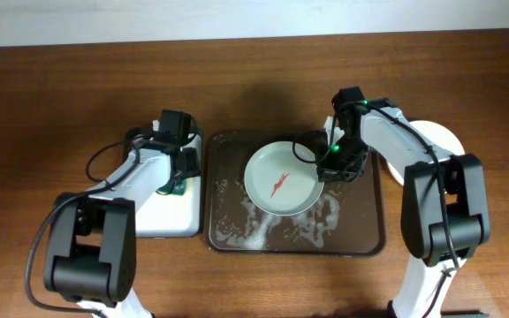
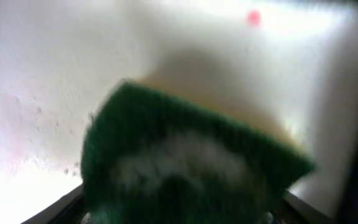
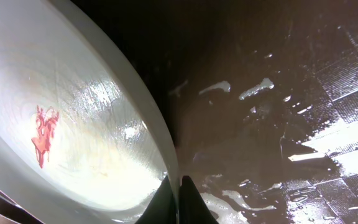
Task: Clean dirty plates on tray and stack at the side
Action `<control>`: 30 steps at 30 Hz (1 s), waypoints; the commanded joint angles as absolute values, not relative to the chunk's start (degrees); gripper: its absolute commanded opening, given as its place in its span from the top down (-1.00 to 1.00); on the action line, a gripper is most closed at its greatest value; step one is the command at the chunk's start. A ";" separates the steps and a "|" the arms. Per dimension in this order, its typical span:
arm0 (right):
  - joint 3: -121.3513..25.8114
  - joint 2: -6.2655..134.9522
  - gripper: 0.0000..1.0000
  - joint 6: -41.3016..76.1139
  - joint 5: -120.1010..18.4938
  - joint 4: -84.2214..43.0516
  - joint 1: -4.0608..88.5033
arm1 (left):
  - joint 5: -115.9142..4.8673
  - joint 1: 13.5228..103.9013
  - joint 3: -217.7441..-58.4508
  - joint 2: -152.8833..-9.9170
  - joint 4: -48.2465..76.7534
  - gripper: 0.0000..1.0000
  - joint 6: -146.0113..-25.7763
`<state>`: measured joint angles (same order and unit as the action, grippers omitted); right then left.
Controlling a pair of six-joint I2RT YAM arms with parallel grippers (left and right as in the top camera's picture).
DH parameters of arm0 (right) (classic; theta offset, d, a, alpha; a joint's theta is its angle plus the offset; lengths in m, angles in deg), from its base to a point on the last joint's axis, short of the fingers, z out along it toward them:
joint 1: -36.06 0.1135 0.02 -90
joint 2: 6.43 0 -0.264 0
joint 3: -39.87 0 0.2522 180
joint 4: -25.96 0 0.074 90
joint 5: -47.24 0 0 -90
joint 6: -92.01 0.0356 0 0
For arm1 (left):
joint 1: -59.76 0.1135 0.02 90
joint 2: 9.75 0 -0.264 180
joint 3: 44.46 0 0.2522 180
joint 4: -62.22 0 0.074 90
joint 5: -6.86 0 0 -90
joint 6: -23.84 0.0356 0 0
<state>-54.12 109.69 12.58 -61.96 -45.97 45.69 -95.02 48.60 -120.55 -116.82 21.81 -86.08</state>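
The green sponge in the left jaws is blurred.

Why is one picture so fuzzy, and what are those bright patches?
Left wrist view: the green sponge sits too near the lens, so it blurs, and the white background is washed out. Right wrist view: sharp, with glare on the wet tray and plate. Overhead view: even light, soft shadows.

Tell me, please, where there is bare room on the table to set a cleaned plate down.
The table is bare behind the tray, between both arms, and at its far left end. Crowded: the plate and foam fill the tray; the right arm and white plate flank it right, the small tray left.
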 commanded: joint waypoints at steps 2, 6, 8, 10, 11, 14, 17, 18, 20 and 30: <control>-53.59 109.77 0.92 13.03 -62.68 -46.12 46.19 | -98.63 48.87 -120.09 -117.56 27.16 -0.40 -85.77; -53.59 109.77 0.92 13.01 -62.68 -46.12 46.19 | -98.60 48.87 -120.09 -117.56 28.21 0.73 -85.75; -53.59 109.77 0.92 13.01 -62.68 -46.12 46.19 | -98.60 48.87 -120.09 -117.54 27.77 1.00 -85.75; -53.59 109.77 0.92 13.01 -62.68 -46.15 46.19 | -98.63 48.87 -120.15 -117.02 27.14 1.00 -85.71; -53.59 109.77 0.92 13.01 -62.68 -46.15 46.19 | -98.63 48.87 -120.22 -116.64 26.92 1.00 -85.69; -53.59 109.77 0.92 13.01 -62.68 -46.15 46.19 | -98.58 48.84 -120.26 -113.19 24.95 0.75 -84.48; -53.59 109.77 0.92 13.01 -62.68 -46.15 46.19 | -98.52 48.84 -120.26 -111.40 21.08 -0.42 -84.48; -53.59 109.77 0.92 13.01 -62.68 -46.15 46.19 | -98.30 48.80 -120.26 -111.31 19.20 -0.48 -84.51; -53.59 109.77 0.92 13.01 -62.70 -46.15 46.19 | -95.98 48.80 -120.13 -111.38 15.84 -0.48 -84.51; -53.59 109.77 0.92 13.01 -62.70 -46.34 46.19 | -92.35 48.80 -118.51 -111.44 11.58 -0.39 -84.53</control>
